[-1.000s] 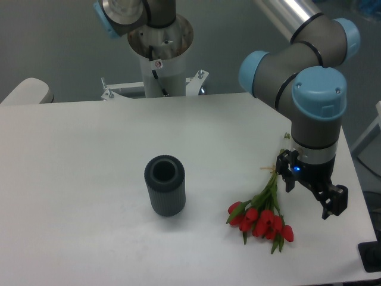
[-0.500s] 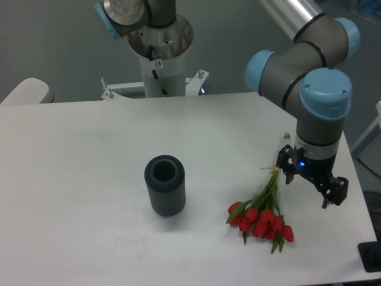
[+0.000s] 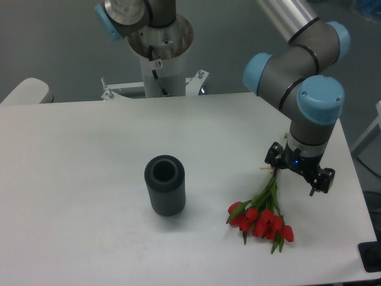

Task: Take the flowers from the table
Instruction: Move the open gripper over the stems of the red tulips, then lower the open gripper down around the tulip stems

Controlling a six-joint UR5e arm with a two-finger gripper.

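The flowers (image 3: 262, 215), a small bunch of red tulips with closed buds and thin green stems, lie on the white table (image 3: 89, 179) at the front right, buds toward the front and stem ends pointing back right. My gripper (image 3: 296, 177) hangs open well above the table over the stem ends, one finger to the left of the stems and the other to their right. It holds nothing.
A dark grey ribbed cylinder vase (image 3: 165, 185) stands upright in the middle of the table, left of the flowers. The robot's base column (image 3: 159, 53) stands behind the far edge. The table's right edge is close to the gripper.
The gripper has moved left and back, from beside the buds' right side to over the stem ends, and has turned a little. The flowers and vase have not moved.
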